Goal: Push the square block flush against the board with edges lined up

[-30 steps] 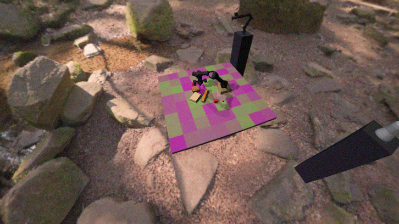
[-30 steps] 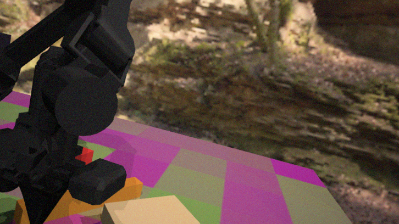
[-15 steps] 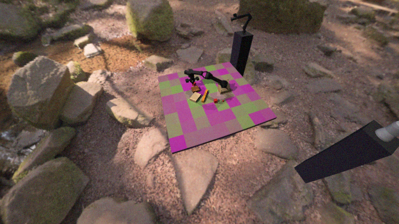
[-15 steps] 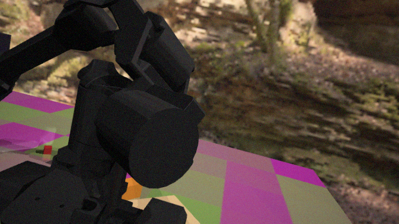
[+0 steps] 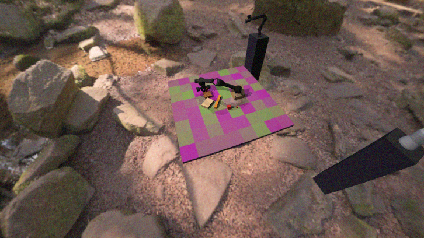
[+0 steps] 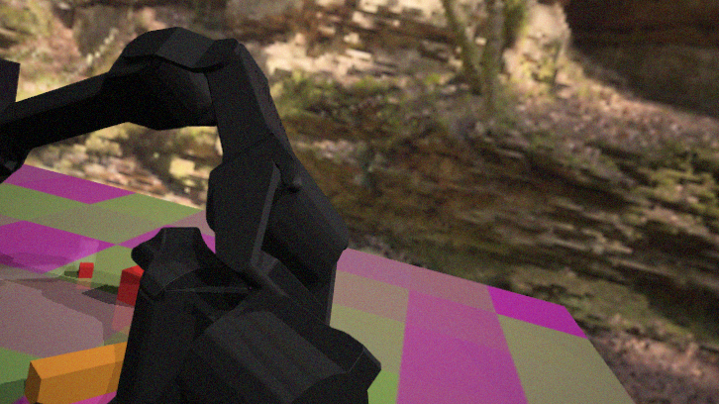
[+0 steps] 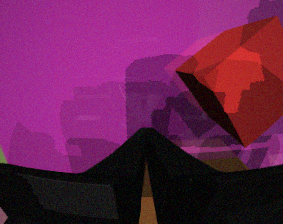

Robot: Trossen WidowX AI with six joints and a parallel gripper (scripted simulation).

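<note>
A pale, flat, square-looking block (image 5: pixel 207 102) lies just left of a long orange board-like bar (image 5: pixel 218 101) (image 6: pixel 73 375) in the top view, with a narrow gap between them. A brown-orange block (image 5: pixel 207 94) lies behind the pale one. The names do not tell for certain which wooden pieces are the square block and the board. My gripper (image 5: pixel 204 90) (image 7: pixel 145 134) is shut and holds nothing. It is above or beside the brown-orange block; its exact height cannot be told. The arm hides the pale and brown-orange blocks in the exterior view.
A red cube (image 7: pixel 236 81) is right of the fingertips in the wrist view. Another red cube (image 5: pixel 229 107) (image 6: pixel 127 287) and a smaller one (image 5: pixel 236 107) (image 6: pixel 85 270) lie right of the bar. A tan box (image 5: pixel 237 95) is by the arm's base. The checkered table (image 5: pixel 215 147) bears everything.
</note>
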